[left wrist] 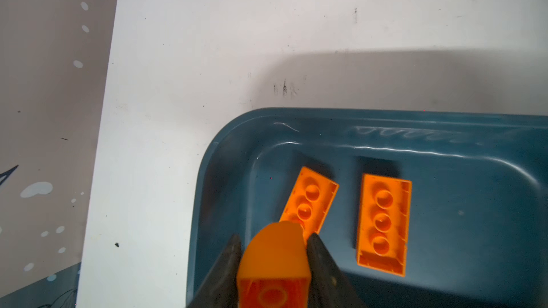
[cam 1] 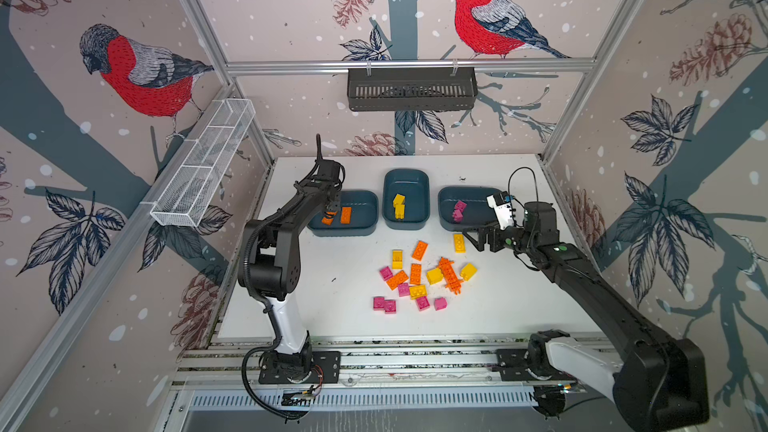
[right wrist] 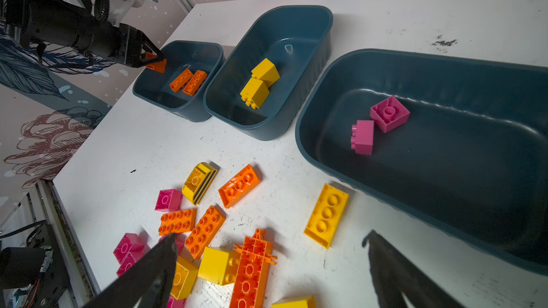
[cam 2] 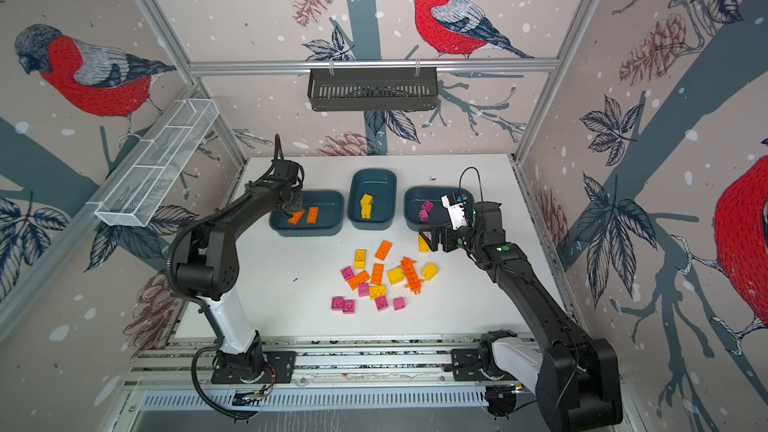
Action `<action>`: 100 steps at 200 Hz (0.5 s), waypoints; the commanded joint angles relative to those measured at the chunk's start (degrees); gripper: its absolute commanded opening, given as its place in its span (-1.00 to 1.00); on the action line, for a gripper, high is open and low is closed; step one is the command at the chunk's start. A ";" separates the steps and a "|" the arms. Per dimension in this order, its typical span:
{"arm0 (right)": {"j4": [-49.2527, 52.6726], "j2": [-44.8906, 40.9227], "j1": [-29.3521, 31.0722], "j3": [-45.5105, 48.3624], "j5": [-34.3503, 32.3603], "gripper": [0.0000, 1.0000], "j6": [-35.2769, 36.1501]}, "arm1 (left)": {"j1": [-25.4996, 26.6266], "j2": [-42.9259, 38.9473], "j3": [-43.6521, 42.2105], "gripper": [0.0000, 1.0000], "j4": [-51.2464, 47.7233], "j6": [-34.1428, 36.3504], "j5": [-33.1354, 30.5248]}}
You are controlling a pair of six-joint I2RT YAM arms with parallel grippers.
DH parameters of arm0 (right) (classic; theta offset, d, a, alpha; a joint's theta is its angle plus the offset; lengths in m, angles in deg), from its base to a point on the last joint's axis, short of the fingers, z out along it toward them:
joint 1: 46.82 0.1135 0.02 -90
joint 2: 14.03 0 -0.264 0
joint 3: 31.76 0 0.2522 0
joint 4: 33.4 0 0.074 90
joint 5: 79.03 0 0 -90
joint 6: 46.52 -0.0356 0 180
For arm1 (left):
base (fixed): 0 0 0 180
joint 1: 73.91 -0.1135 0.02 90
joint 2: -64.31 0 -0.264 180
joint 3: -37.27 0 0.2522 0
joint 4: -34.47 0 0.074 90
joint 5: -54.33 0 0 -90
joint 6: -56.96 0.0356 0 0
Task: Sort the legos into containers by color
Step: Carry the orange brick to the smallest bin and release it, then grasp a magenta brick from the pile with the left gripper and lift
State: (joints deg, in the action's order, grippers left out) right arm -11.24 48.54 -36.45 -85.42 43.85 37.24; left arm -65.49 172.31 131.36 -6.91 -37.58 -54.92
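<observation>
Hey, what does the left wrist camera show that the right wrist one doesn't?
Left wrist only: the held orange brick up close, its hollow side showing. Right wrist only: two yellow bricks in the middle tub, two pink bricks in the third tub, the loose pile, the right gripper with open fingers. Both: the left gripper shut on that brick above the tub holding two orange bricks.

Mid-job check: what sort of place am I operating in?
Probably a lab robot cell: wallpapered panels in an aluminium frame, two arms bolted to a base rail, tubs on a white table.
</observation>
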 commanded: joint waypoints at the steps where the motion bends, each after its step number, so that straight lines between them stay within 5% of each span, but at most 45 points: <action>1: -1.46 0.02 0.23 0.08 -0.34 0.99 -0.88 | -0.34 0.95 0.70 -0.17 0.05 0.33 -2.86; 35: -1.38 -0.22 0.27 0.35 -0.45 0.99 -0.81 | -0.34 0.46 1.18 0.42 -1.77 -0.50 -1.55; 100: -1.13 0.13 0.26 -0.18 -0.47 0.99 -0.48 | 5.45 -9.46 -2.11 0.70 -11.27 -5.11 7.63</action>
State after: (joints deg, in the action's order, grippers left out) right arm -11.26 48.63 -36.27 -85.24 43.70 37.24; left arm -63.11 166.43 131.21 -12.15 -40.35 -51.55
